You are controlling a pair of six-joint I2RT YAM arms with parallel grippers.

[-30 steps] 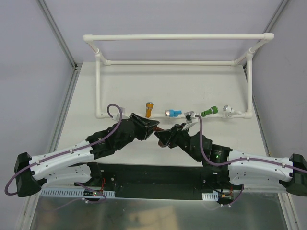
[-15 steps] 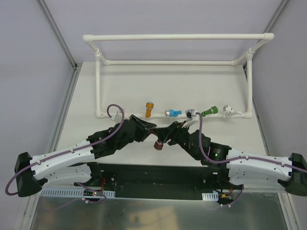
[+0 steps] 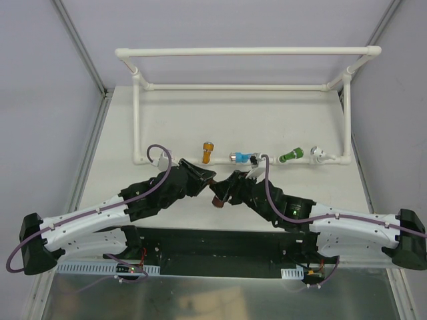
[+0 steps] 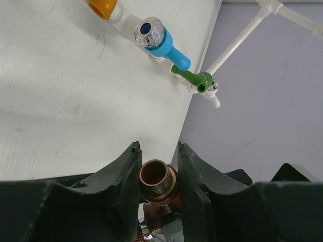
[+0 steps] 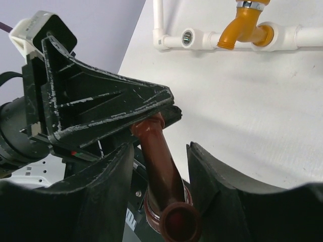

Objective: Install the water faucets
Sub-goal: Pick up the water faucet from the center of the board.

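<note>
And there it was, the brown faucet [image 4: 158, 177] up off the table [image 3: 267, 120] and caught between the two arms: the left gripper [image 4: 158, 156] was clamped on its threaded metal end, both fingers pressed against the collar, while the right gripper [image 5: 161, 147] stood astride the curved spout with a gap showing on one side, jaws apart and not yet gripping. That tap looked light and rigid, a hard plastic body that would not give under a squeeze (though the smooth, rounded spout seemed likely to slip or twist in flat fingers). The thick body just behind the thread seemed the better place to hold it, since the thread had to stay free for the fitting. Count them up: five faucets in all, one brown in the grippers and four already seated along the near rail of the single white pipe frame [image 3: 247, 51], namely the orange faucet [image 5: 242, 22], the blue faucet, the green faucet and the white faucet, with one open socket [image 5: 187, 36] left of the orange
</note>
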